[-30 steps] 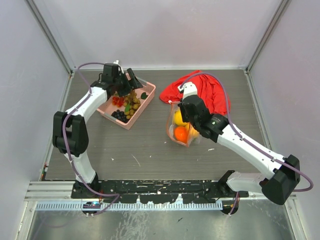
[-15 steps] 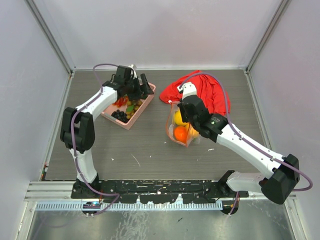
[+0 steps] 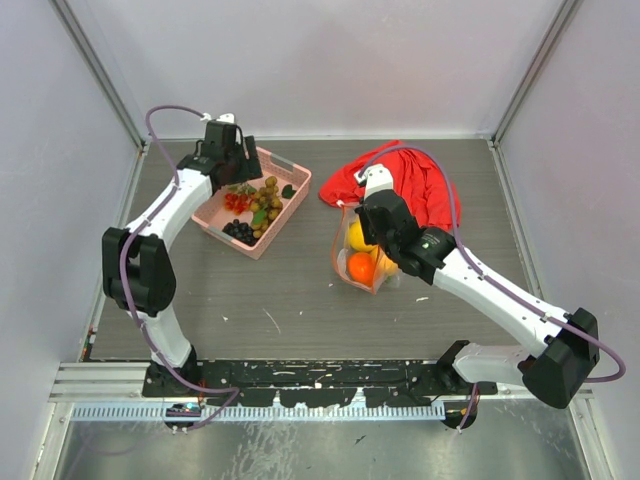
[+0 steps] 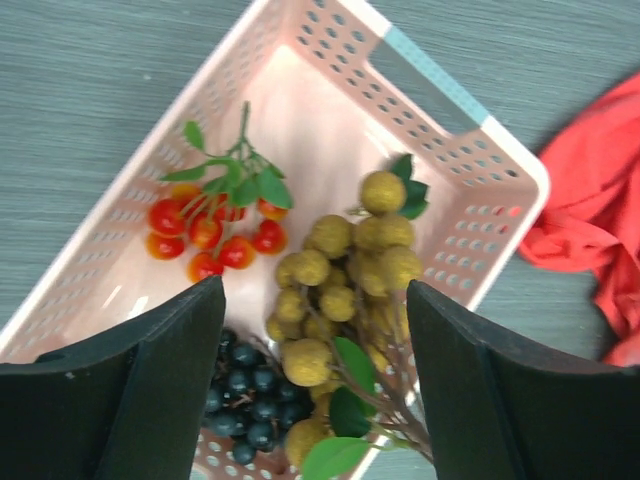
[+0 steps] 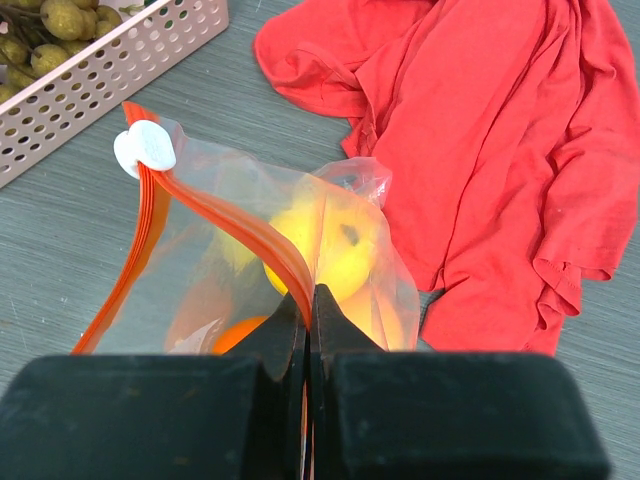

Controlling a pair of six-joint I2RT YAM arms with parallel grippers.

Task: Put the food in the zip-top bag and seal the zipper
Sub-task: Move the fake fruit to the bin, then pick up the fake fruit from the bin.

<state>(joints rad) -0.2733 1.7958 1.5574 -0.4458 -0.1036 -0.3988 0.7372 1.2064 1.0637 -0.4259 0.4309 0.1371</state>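
The clear zip-top bag [image 3: 362, 255] stands on the table with an orange [image 3: 361, 267] and a yellow round fruit [image 5: 330, 240] inside. My right gripper [image 5: 311, 300] is shut on the bag's orange-red zipper [image 5: 225, 210], holding the mouth edge up; the white slider [image 5: 145, 148] sits at the strip's far end. The bunch of golden-brown berries [image 4: 340, 280] lies in the pink basket [image 4: 470, 115]. My left gripper [image 4: 315, 385] hangs open above that bunch, touching nothing, near the basket's far left corner [image 3: 240, 165].
The basket also holds red cherry tomatoes [image 4: 210, 230] with green leaves and a cluster of dark berries [image 4: 240, 400]. A crumpled red cloth [image 3: 405, 180] lies behind and right of the bag. Grey walls close in the table on three sides.
My left gripper swung right over the basket, then came back toward its far left corner, staying open. The right gripper and the bag have not moved.
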